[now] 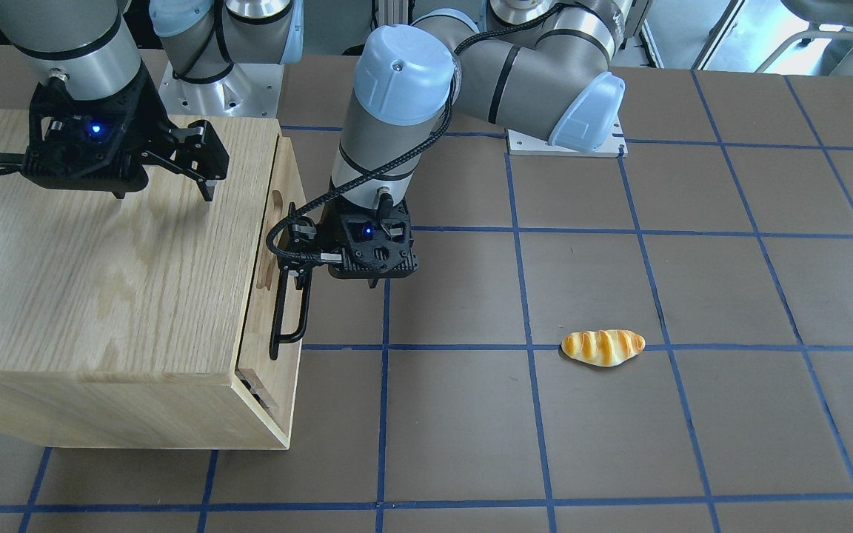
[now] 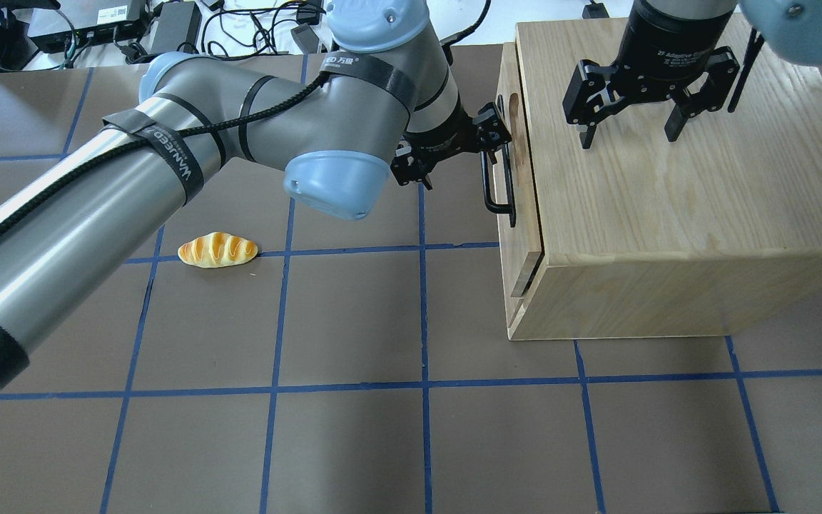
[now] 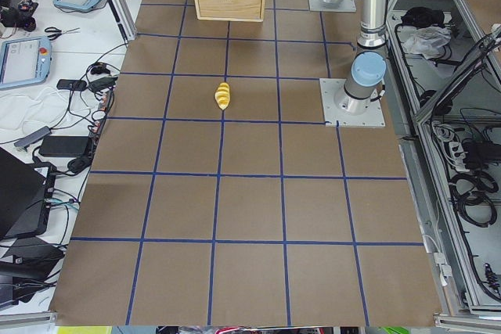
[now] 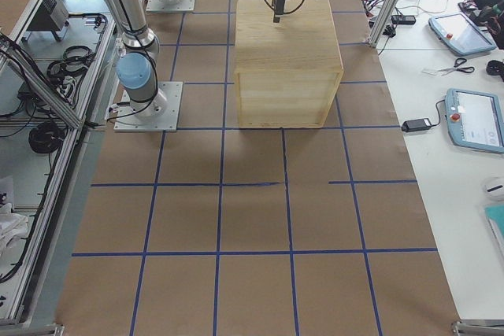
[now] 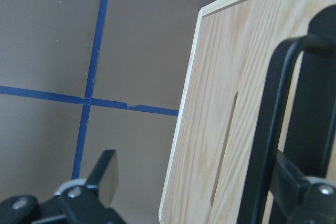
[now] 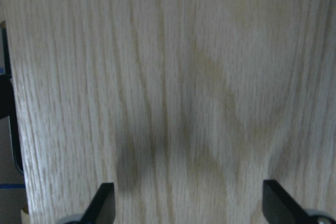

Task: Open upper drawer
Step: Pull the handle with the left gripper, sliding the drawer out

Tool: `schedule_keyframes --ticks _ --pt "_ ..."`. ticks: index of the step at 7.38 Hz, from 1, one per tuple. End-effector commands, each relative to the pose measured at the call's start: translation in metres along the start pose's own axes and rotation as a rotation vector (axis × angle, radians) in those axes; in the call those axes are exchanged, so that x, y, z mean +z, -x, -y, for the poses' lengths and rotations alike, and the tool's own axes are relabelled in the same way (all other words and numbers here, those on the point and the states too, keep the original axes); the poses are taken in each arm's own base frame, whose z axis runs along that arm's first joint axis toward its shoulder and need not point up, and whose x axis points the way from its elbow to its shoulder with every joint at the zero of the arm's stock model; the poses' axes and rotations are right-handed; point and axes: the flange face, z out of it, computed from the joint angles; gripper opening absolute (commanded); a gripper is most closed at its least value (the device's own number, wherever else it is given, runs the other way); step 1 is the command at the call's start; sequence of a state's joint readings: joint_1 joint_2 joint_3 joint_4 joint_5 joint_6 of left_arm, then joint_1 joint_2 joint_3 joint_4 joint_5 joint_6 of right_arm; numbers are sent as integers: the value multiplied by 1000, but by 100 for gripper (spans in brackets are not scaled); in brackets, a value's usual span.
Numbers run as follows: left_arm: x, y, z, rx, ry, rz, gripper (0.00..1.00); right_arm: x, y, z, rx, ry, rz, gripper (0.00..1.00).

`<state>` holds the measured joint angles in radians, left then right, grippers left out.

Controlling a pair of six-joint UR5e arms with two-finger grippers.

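Note:
The upper drawer [image 1: 260,326] is a light-wood front panel with a slot and a long black bar handle [image 1: 289,311], at the side of the oak cabinet [image 1: 101,259]. It stands a little out of the cabinet, with a gap behind it in the overhead view [image 2: 523,207]. My left gripper [image 1: 295,255] is open at the far end of the handle [image 2: 496,193]. In the left wrist view the handle bar [image 5: 265,129] lies between the fingers, close to the right finger [image 5: 294,182]. My right gripper [image 2: 629,135] is open and empty, hovering just above the cabinet top [image 6: 173,77].
A bread roll [image 1: 603,347] lies on the brown gridded table, apart from the cabinet on my left side [image 2: 217,250]. The left arm's elbow hangs over the table's middle. Cables and devices lie beyond the table's far edge.

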<state>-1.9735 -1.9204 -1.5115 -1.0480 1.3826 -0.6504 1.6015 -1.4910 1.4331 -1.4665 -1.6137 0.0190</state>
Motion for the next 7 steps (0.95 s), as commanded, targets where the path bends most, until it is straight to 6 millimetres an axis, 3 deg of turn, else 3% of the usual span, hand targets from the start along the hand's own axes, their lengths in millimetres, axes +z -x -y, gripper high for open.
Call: schedule_keyframes --ticks 1,4,7 --pt "2 5 1 -5 1 35 100 0 0 0 1 0 0 100" --pt "-7 9 1 -5 6 49 100 0 0 0 1 0 0 100" --pt "-13 22 13 -30 9 51 100 1 0 0 -1 1 0 100"
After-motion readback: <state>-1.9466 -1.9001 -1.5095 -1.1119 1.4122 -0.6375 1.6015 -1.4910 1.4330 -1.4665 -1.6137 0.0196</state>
